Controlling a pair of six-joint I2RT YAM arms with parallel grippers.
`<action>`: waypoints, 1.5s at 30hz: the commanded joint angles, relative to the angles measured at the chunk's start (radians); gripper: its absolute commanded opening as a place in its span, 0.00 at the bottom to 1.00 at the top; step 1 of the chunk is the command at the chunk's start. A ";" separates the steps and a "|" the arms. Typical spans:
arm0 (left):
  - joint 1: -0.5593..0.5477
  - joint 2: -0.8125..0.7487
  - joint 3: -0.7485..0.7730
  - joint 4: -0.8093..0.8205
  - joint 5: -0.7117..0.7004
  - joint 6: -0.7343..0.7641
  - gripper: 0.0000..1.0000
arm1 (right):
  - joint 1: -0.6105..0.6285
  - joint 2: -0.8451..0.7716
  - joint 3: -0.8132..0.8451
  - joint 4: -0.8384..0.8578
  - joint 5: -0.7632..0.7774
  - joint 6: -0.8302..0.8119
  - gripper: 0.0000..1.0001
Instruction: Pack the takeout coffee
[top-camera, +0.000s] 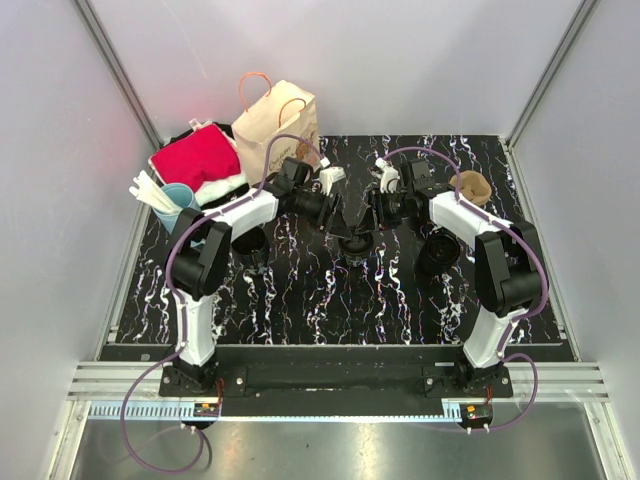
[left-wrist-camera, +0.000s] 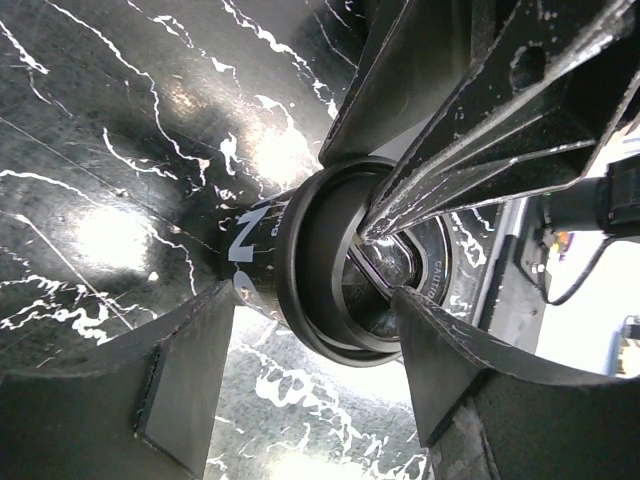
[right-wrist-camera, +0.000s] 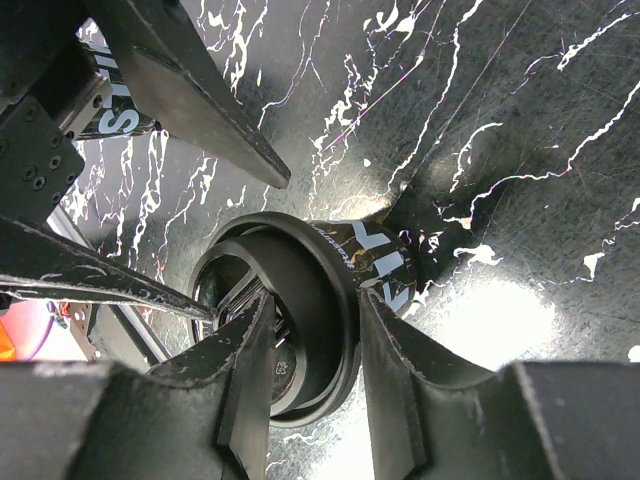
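Nearest the arm bases, the black marbled table (top-camera: 300, 290) carried two black cups, one (top-camera: 250, 242) beside the left arm and another (top-camera: 437, 252) beside the right. Between them, at the middle of the table, stood the coffee cup (top-camera: 356, 248). It was upright with its long axis vertical, its base on the tabletop and its black lid (right-wrist-camera: 300, 265) facing up toward both wrists.

The right gripper (right-wrist-camera: 312, 298) was clamped on the lid's rim, one finger inside the recessed top and the other outside the rim. The left gripper (left-wrist-camera: 318, 290) came in from the opposite side with its jaws spread wide, straddling the rim: one finger lay by the cup's printed wall and the other over the lid's face. Whether either pad actually touched the cup could not be told from these angles.

Farther back on the left sat a blue cup of wooden stirrers (top-camera: 178, 200), then a red cloth (top-camera: 195, 160). Behind these, a brown paper bag (top-camera: 280, 125) stood upright at the far edge. A brown cardboard piece (top-camera: 470, 185) lay far right.
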 joint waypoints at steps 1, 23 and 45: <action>0.004 0.014 0.029 0.062 0.065 -0.053 0.68 | 0.011 -0.006 -0.031 -0.067 0.085 -0.051 0.40; 0.004 0.073 0.038 0.075 -0.045 -0.102 0.65 | 0.011 -0.003 -0.028 -0.069 0.085 -0.053 0.41; -0.013 0.051 0.019 0.051 -0.101 -0.061 0.57 | -0.017 -0.110 0.139 -0.242 -0.120 -0.125 0.62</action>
